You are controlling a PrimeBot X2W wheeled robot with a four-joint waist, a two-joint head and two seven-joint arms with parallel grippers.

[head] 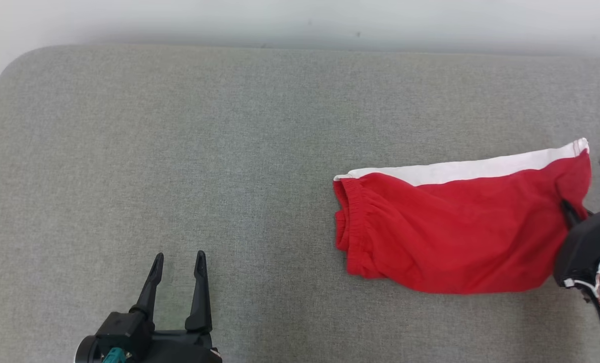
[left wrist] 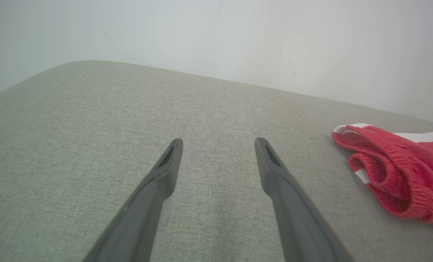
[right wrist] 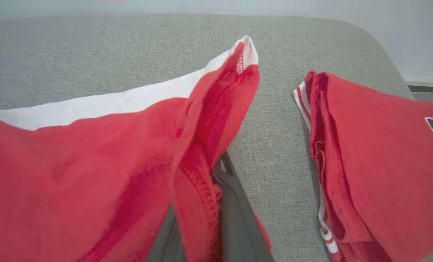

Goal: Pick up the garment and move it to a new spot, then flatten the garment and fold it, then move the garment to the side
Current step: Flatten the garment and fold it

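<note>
My left gripper (head: 179, 255) sits low on my left side and points away from me. Its two long dark fingers (left wrist: 165, 174) are spread wide apart. My right gripper (head: 568, 209) is far out on my right side and leans in toward the middle. Its fingers (right wrist: 234, 211) are squeezed together, pinching the edge of the red shorts (head: 456, 232). My right wrist (head: 582, 247) is dark and round.

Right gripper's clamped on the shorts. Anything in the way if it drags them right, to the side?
Yes. With the right gripper shut on the hem of the shorts, a second folded red garment lies on the grey cushion just to their right, apart by a bare strip. Dragging that way would likely run into it.
</note>
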